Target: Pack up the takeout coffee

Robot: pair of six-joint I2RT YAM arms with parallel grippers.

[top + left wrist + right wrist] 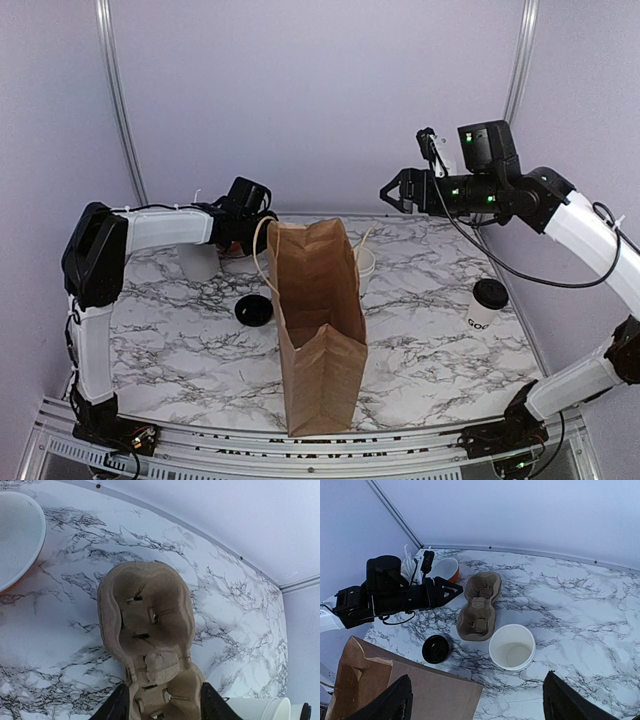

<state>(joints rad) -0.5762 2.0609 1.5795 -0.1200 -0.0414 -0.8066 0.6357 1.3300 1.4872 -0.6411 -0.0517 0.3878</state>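
Facing cup carrier [147,630], left claw [160,707] half-open.

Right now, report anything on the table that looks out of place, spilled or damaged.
Only one oddity: a loose black lid lies flat on the table left of the paper bag, while the white cup behind the bag stands open with no lid. Nothing looks spilled or tipped.

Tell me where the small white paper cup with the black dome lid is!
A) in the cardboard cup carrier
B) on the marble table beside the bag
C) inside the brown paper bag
B: the lidded white paper cup stands on the marble table, off to the right of the upright brown paper bag.
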